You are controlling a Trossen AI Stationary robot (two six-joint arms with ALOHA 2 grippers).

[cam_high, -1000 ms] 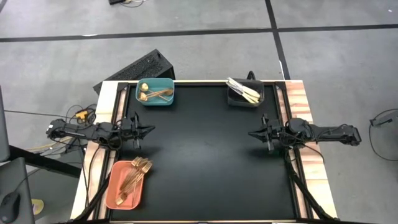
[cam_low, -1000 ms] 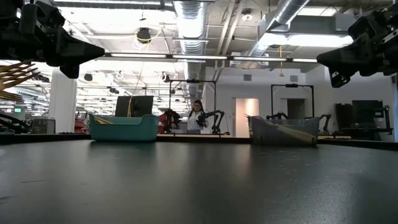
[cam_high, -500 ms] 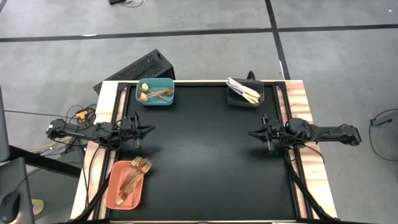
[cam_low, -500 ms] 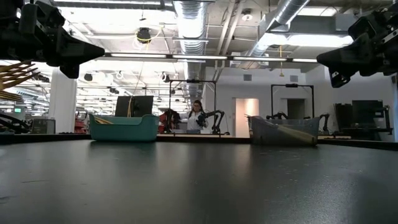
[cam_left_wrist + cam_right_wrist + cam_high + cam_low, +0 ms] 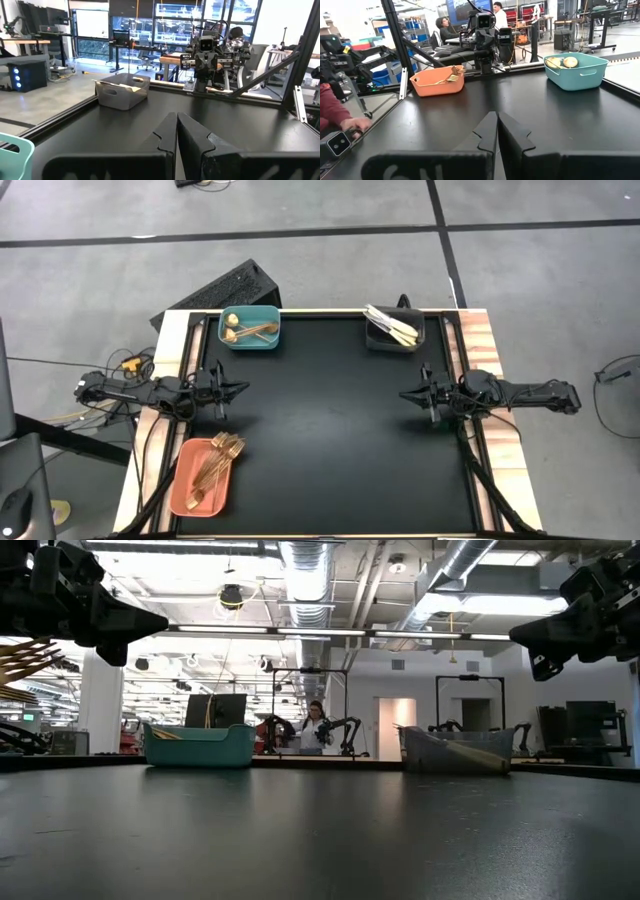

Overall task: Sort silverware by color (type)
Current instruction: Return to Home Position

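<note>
Gold forks (image 5: 212,465) are lying in the orange bin (image 5: 182,470) at the left edge of the worktop (image 5: 330,440), white knives (image 5: 392,326) in the dark bin (image 5: 395,347) at its far edge. The left hand (image 5: 243,388) and right hand (image 5: 403,394), both pressed together and holding nothing, are facing across it.

A matt black mat (image 5: 330,440) is seen on a table (image 5: 485,345) edged in bare wood. Shiny gold metal forks (image 5: 214,462) are held in a smooth plastic bin (image 5: 183,480), near left.

Bright, even overhead light, faint shadows
</note>
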